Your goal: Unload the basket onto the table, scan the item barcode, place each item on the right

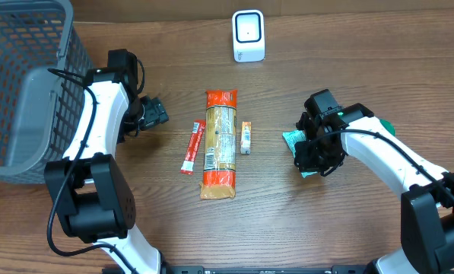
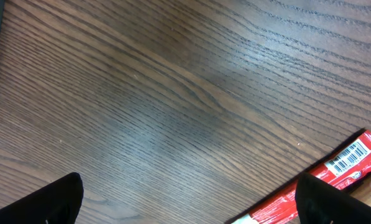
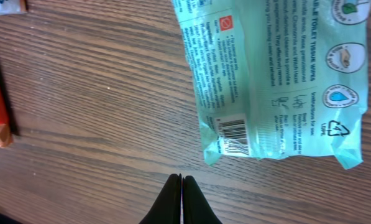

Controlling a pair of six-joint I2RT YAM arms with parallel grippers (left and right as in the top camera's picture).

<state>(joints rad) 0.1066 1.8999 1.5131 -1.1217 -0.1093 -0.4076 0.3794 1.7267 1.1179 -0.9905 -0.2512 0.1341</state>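
Ok, basket [image 1: 21, 84] sits far left, out of play. Wipes pack [image 3: 278, 81] lies flat right of centre, print side up so the barcode [image 3: 235, 132] shows. Right gripper [image 3: 182, 196] hangs at its edge, jaws together, holding nothing. Left gripper [image 2: 188, 202] is spread wide, idle. Scanner [image 1: 249, 36] stands well apart.

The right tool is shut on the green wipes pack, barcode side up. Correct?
No. The right tool is shut on nothing; the right wrist view shows the green wipes pack lying on the table beyond its tips, barcode side up.
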